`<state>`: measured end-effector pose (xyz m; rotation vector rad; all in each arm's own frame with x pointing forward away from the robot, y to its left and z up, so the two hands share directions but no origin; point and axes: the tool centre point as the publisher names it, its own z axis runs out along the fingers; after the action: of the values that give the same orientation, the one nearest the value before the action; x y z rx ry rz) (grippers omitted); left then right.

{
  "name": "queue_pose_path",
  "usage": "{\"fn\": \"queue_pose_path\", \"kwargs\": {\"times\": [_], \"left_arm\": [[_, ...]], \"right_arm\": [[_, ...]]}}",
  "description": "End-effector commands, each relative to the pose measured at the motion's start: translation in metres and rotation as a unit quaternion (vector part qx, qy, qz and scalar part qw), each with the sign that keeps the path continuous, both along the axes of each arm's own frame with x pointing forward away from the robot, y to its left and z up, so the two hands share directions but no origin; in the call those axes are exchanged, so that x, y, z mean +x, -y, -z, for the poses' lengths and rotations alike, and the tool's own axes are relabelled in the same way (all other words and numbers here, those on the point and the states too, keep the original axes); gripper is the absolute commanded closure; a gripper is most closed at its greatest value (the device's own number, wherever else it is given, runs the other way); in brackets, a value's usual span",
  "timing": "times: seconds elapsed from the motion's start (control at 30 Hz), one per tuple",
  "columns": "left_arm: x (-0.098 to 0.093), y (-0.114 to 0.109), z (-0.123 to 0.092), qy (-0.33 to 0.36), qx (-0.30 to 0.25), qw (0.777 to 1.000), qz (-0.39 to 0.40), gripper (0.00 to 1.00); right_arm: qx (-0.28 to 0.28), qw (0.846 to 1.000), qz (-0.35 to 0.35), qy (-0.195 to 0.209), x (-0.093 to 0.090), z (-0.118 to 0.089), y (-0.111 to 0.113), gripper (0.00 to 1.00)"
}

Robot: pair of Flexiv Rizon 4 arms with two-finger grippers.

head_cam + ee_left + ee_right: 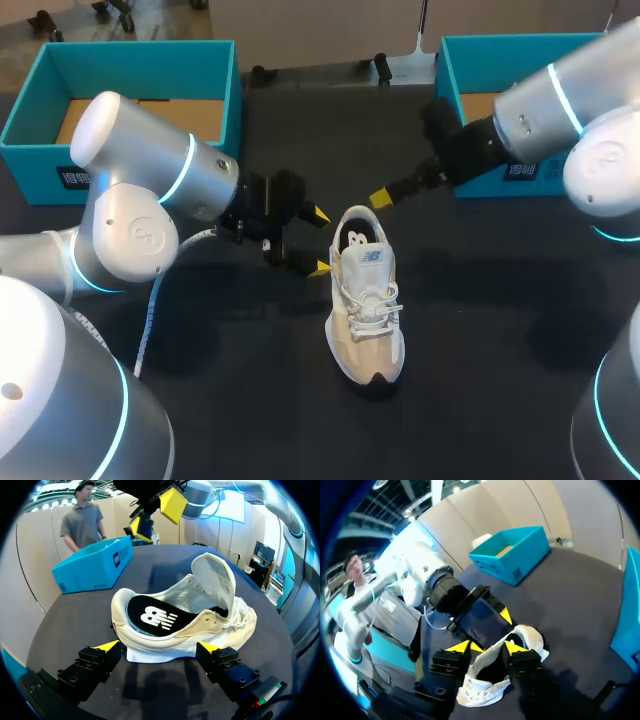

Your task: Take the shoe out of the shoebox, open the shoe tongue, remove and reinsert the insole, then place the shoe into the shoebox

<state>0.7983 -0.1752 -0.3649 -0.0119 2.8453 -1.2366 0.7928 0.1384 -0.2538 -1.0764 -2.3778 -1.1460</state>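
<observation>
Head view: the shoe (366, 300) is seen upright on the table (500, 330), toe toward the robot, outside the left box (150, 55) and the right box (480, 45); its tongue (215, 575) is lifted, the insole (150, 617) seated inside; the left gripper (320, 241) is held open beside the heel, touching nothing; the right gripper (486, 646) is partly open and closing above the heel.

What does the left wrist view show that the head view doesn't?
Left wrist only: the inner face of the lifted tongue. Head only: the left box and left arm. Both: the shoe on the table with its insole in, the right box, the left gripper with jaws open at the heel, and the right gripper, partly open, beyond it.
</observation>
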Motion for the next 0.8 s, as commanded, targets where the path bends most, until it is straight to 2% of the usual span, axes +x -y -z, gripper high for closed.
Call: {"fn": "queue_pose_path", "kwargs": {"times": [0.03, 0.07, 0.5, 0.6, 0.63, 0.73, 0.8], "left_arm": [[-0.001, 0.001, 0.001, 0.001, 0.001, 1.0, -0.001, 0.0], [-0.001, 0.001, 0.001, 0.001, 0.001, 1.0, -0.001, 0.0], [-0.001, 0.001, 0.001, 0.001, 0.001, 1.0, -0.001, 0.0], [-0.002, -0.002, -0.005, 0.004, 0.003, 1.0, 0.003, 0.0], [-0.002, -0.006, -0.009, 0.009, 0.003, 1.0, 0.002, 0.0], [-0.004, -0.015, -0.019, 0.015, 0.013, 1.0, 0.006, 0.0], [-0.004, -0.022, -0.026, 0.018, 0.017, 1.0, 0.003, 0.0]], "right_arm": [[-0.079, 0.993, 0.085, 0.006, -0.014, -0.009, 0.003, 1.0], [-0.101, 0.991, 0.091, 0.003, -0.015, -0.011, 0.004, 1.0], [-0.101, 0.991, 0.091, 0.003, -0.015, -0.011, 0.004, 1.0], [-0.109, 0.98, 0.164, 0.002, -0.014, 0.002, 0.004, 1.0], [-0.133, 0.973, 0.189, 0.0, -0.015, 0.005, 0.006, 1.0], [-0.174, 0.955, 0.239, -0.007, -0.016, 0.013, 0.007, 1.0], [-0.183, 0.951, 0.249, -0.006, -0.016, 0.017, 0.005, 1.0]]}}
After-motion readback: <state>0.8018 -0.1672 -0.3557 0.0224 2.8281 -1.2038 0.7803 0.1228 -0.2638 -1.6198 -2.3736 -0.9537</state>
